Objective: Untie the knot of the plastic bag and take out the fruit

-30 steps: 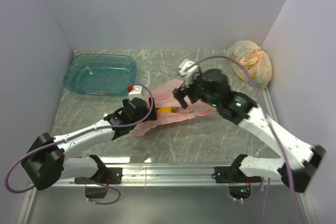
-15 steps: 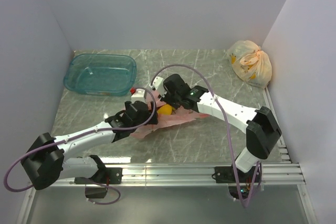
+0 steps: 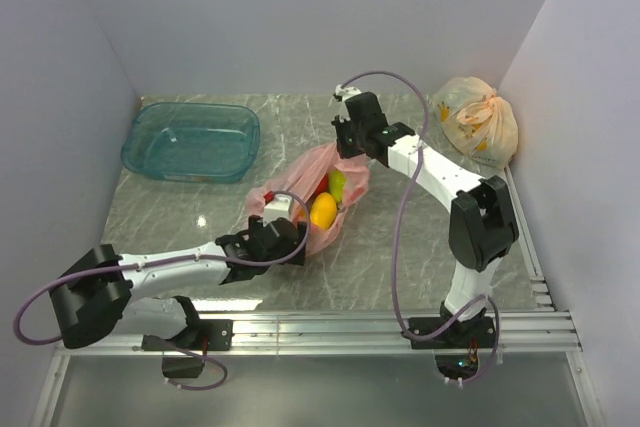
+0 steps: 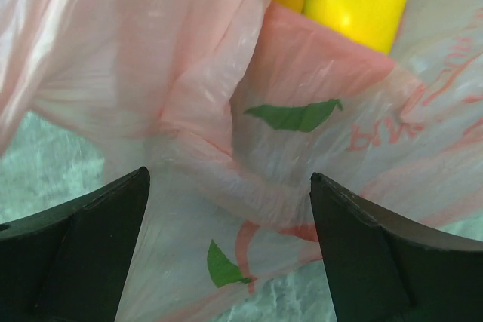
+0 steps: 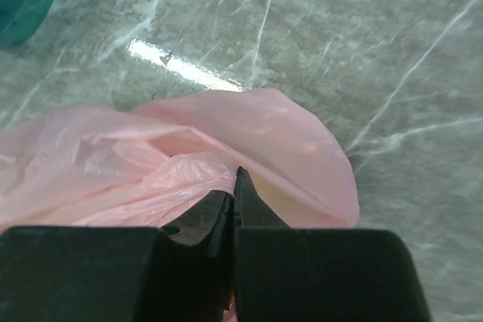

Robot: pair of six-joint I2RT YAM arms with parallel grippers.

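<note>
Left fingers (image 3: 283, 243) spread wide, straddling the near end of the bag (image 3: 345, 169); crinkled pink film lies between them, unpinched. Bag sits mid-worktop (image 3: 400, 247). Fruit (image 3: 323, 211) shows in it: an orange-yellow piece nearest, a green-yellow and a red one just behind. Right fingers (image 5: 235, 190) pressed together, pinching a fold at the bag's far end. Beyond: teal tub (image 3: 190, 140) far left, yellow bag (image 3: 478, 119) far right corner.

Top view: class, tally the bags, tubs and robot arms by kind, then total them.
Bags: 2, the pink plastic bag and the pale yellow bag
Tubs: 1, the teal tub
Robot arms: 2, left arm and right arm
Total: 5
</note>
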